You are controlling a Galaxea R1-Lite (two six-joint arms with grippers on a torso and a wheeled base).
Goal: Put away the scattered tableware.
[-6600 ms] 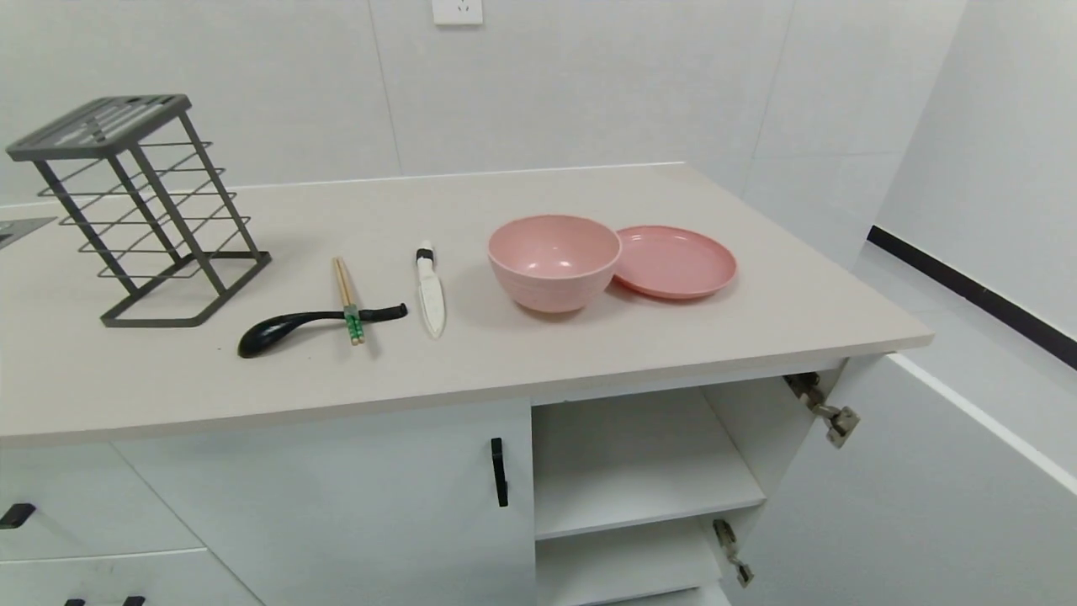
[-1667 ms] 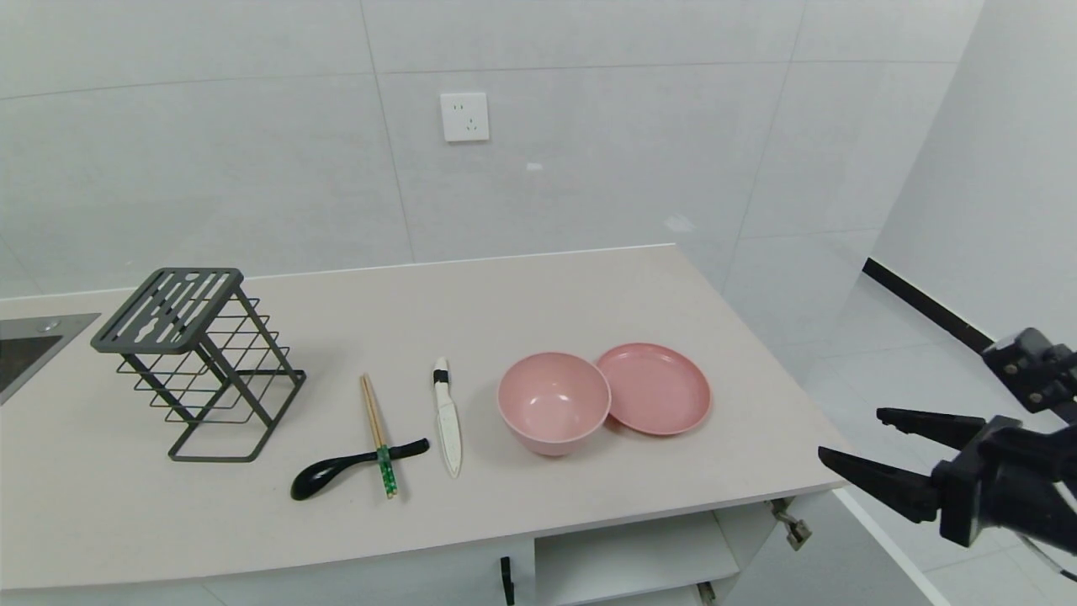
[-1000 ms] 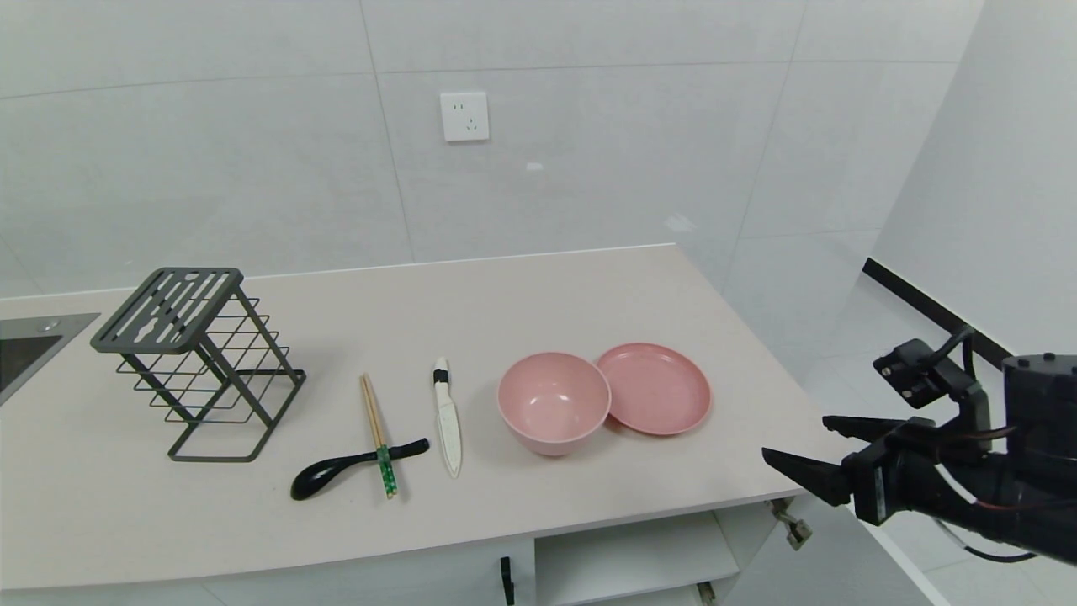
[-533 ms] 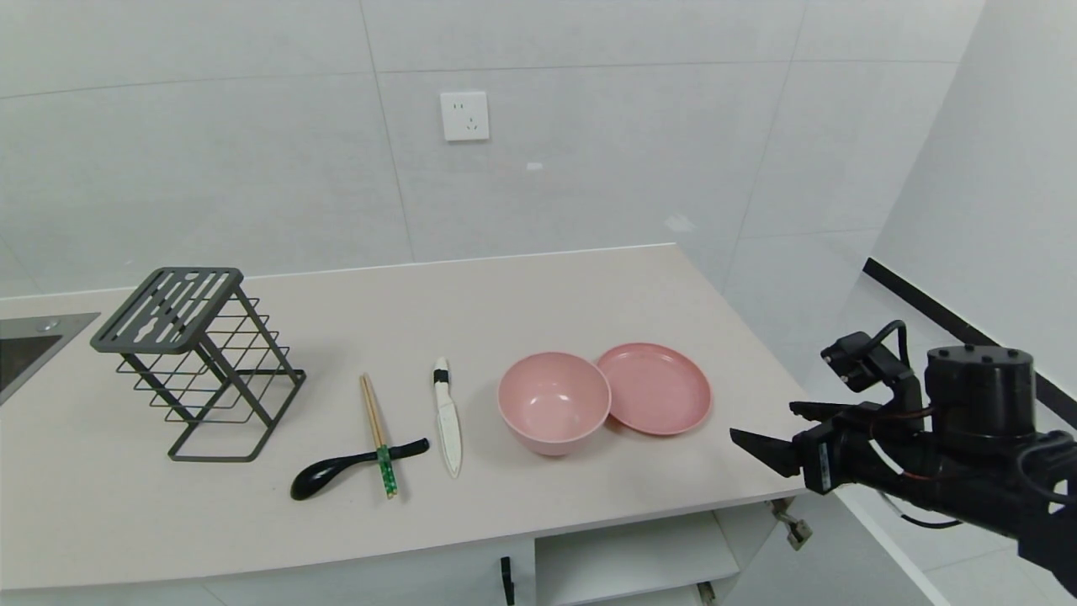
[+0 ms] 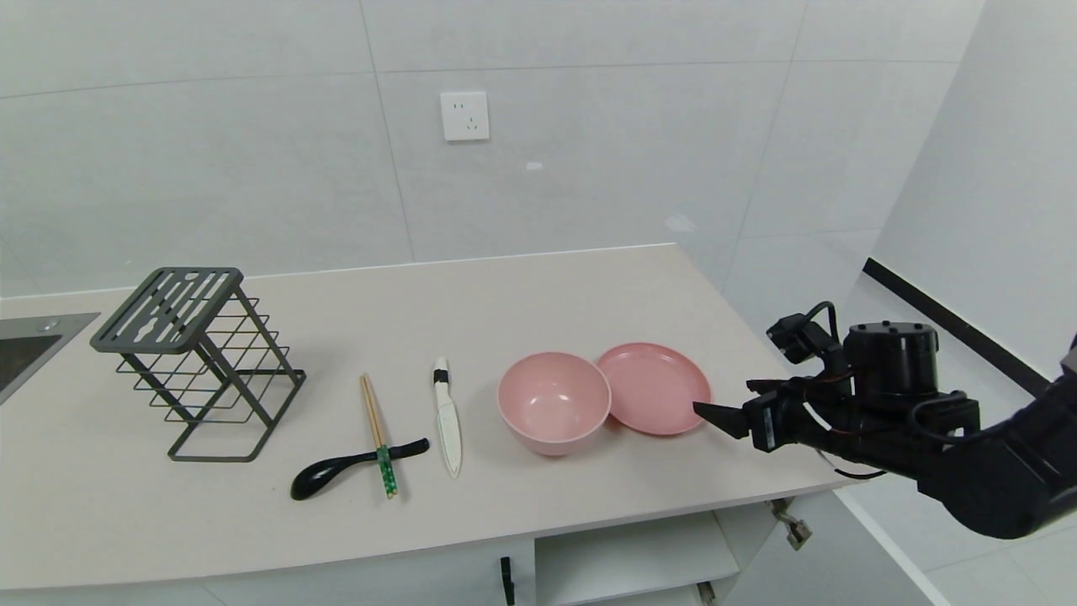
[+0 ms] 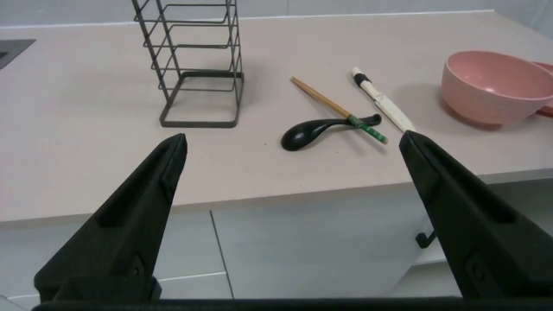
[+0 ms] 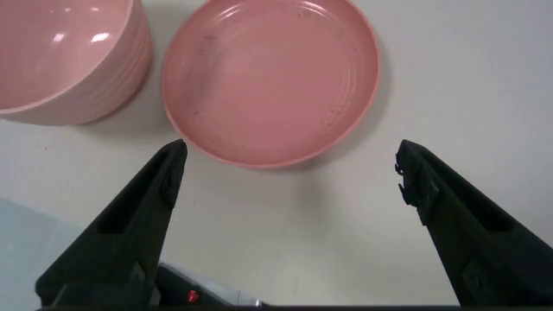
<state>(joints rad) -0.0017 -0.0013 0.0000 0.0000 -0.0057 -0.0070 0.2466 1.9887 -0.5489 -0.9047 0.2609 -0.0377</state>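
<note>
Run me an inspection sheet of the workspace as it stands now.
Surface: pale counter, flat, bare between the items.
Job's things: pink bowl and pink plate side by side near the counter's right end, contact unclear; sheathed knife left of the bowl; chopsticks lying across the black spoon handle; wire rack upright at the left.
Clutter: nothing seen.
End effectors: right end effector open, just right of the plate, holding nothing; left end effector open, in front of the counter, holding nothing.
Cables: cable looped at the right wrist, clear of the tableware.
Surroundings: wall socket; sink at far left; open cabinet shelf below.
</note>
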